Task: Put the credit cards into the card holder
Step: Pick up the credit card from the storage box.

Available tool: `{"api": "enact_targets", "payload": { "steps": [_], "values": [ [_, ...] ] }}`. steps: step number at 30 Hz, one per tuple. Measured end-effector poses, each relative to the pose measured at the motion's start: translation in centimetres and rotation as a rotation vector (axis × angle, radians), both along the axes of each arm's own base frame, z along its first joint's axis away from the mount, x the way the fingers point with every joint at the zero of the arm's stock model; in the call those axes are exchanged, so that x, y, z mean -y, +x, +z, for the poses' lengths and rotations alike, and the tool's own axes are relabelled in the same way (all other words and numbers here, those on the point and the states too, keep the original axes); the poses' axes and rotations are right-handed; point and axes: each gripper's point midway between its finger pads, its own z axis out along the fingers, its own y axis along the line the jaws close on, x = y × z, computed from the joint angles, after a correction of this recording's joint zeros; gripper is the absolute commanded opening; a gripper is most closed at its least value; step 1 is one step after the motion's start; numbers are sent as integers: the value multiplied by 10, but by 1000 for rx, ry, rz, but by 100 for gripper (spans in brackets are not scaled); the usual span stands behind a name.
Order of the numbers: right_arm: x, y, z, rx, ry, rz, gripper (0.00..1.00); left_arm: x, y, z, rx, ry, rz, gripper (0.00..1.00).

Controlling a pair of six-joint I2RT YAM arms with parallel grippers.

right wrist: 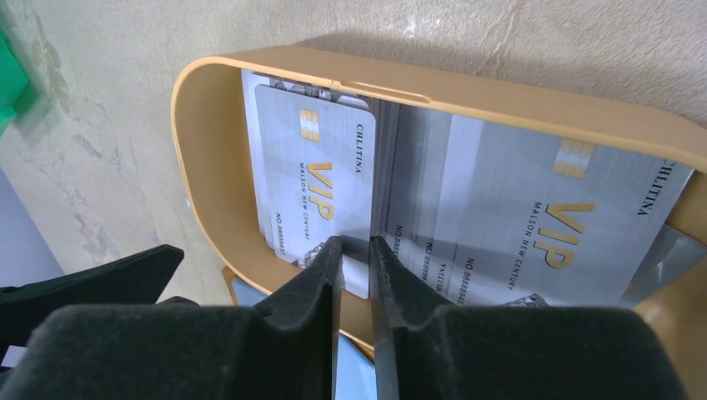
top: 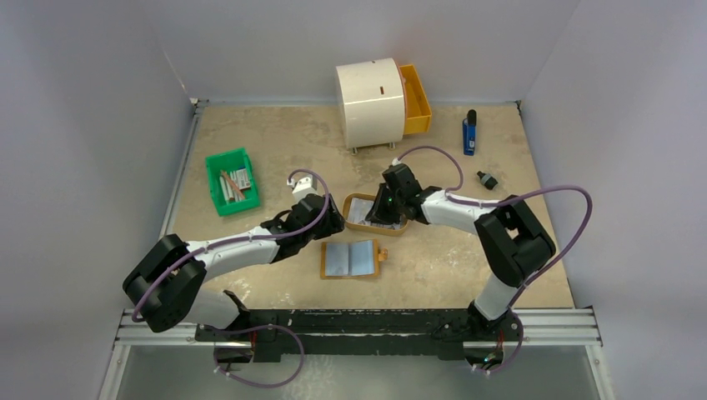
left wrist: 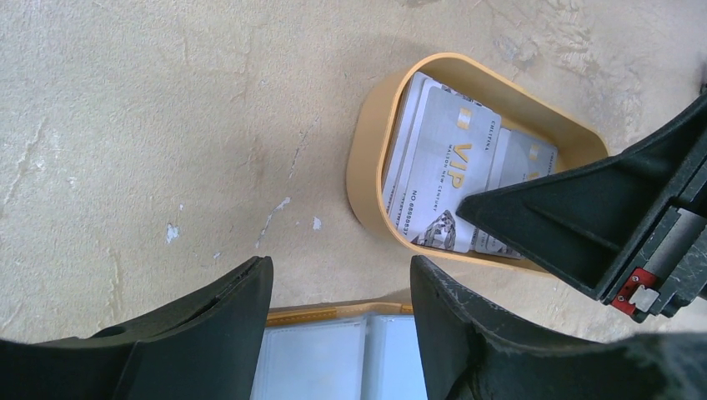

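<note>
"Top external, near edge first: where was the card holder (top: 350, 260)?"

"Lying open and flat on the table (top: 250, 150). Just beyond it, my left gripper (left wrist: 340, 267) hovered with jaws wide and nothing between them."

"And the credit cards (right wrist: 313, 167)?"

"Farther out, overlapped in the tan tray (right wrist: 500, 98). My right gripper (right wrist: 354, 243) had its jaws a slit apart around one card's lower edge; I couldn't tell whether they bit. I judged the risk was lifting two cards, or the card slipping out, since the stack overlapped and my hold was only on a corner."
</note>
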Motion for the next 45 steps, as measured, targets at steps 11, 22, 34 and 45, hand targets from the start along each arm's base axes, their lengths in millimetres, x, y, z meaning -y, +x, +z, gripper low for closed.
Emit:
{"api": "enact_targets", "payload": {
  "steps": [11, 22, 34, 45],
  "values": [
    [3, -3, 13, 25, 18, -7, 2, 0, 0, 0, -1, 1, 0, 60],
    [5, -5, 21, 40, 36, -13, 0, -2, -2, -2, -7, 7, 1, 60],
    [7, -19, 63, 58, 138, -54, 0, -7, -2, 9, 17, 4, 17, 60],
    [15, -22, 79, -29, 235, -164, 0, -14, -6, 7, 4, 28, 24, 59]
  ]
}}
